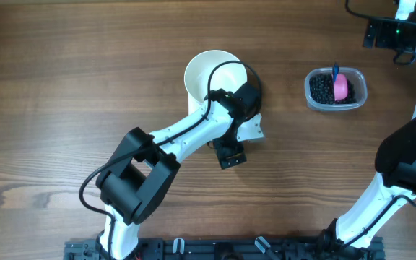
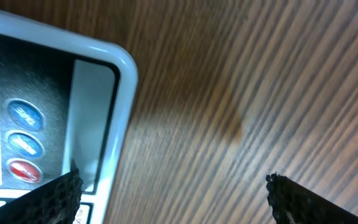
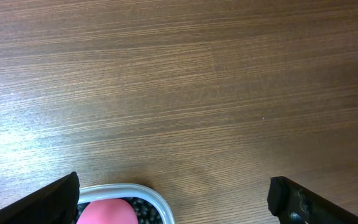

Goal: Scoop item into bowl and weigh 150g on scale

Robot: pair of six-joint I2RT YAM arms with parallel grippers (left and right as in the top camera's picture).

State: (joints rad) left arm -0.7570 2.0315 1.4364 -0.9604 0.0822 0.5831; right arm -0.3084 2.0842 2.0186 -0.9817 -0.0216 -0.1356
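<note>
Beans [image 1: 322, 92] lie in the tub [image 1: 365, 90] at three o'clock from the bowl [image 1: 206, 72]; the scale [image 2: 98, 93] sits under the bowl, jutting out at six o'clock. Both the left gripper [image 2: 173, 196] and the right gripper [image 3: 176, 199] gape wide, holding nothing

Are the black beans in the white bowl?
No, the white bowl shows only bare white inside; the black beans lie in the clear tub with a pink scoop.

So the table [image 1: 85, 58] is wood-grain with a soft sheen, the scale [image 2: 124, 67] looks like smooth glossy white plastic, the tub [image 1: 363, 90] is clear plastic, beans [image 1: 321, 89] shiny black.
</note>
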